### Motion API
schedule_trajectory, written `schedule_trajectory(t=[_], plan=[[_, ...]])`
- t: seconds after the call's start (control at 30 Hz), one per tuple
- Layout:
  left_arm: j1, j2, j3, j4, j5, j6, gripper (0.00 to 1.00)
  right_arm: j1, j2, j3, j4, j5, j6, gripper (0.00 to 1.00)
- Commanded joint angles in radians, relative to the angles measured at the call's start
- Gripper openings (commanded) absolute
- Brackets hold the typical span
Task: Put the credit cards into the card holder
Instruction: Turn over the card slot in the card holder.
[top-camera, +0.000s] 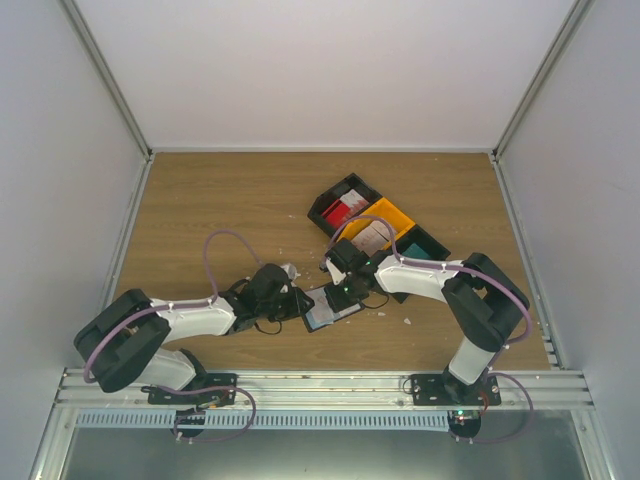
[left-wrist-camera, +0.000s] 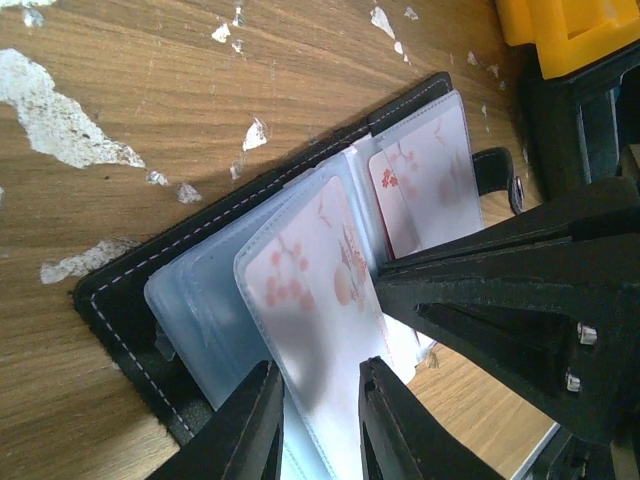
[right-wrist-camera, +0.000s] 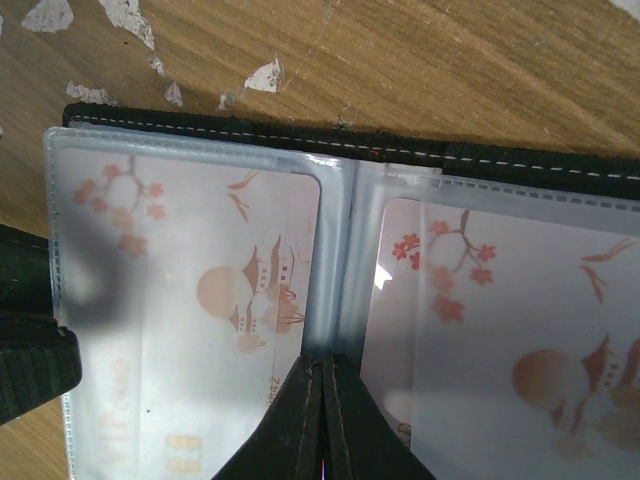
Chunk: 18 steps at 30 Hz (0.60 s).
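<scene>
Lit brightly and evenly from overhead, with soft short shadows on the counter. Slightly soft, low in detail from above. Sharp on the wood grain at the wrists, softer on the left gripper; faintly glinting on the card holder sleeves.

Left pincer parted, right pincer closed

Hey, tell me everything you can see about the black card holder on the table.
The card holder is a black, leather-looking wallet with pale stitching and a snap tab, lying open on the wooden table. Its clear plastic sleeves fan out, two showing cards printed with reddish blossoms and a pagoda. The shut right gripper sits at the fold; the left gripper straddles one lifted sleeve.
</scene>
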Motion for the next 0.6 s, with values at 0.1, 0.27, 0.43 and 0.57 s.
schedule_trajectory(t=[0.1,0.27,0.43,0.57], plan=[[-0.006,0.025,-0.001,0.083,0.019,0.002,0.23,0.008,0.044,-0.032,0.003,0.019,0.002,0.03],[-0.006,0.051,0.008,0.134,0.054,-0.012,0.24,0.009,0.028,-0.037,0.022,0.003,0.007,0.03],[-0.006,0.087,0.034,0.144,0.070,-0.015,0.23,0.008,-0.009,-0.039,0.034,0.009,0.017,0.04],[-0.006,0.096,0.048,0.143,0.074,-0.014,0.23,0.008,-0.066,-0.039,0.034,0.050,0.040,0.11]])
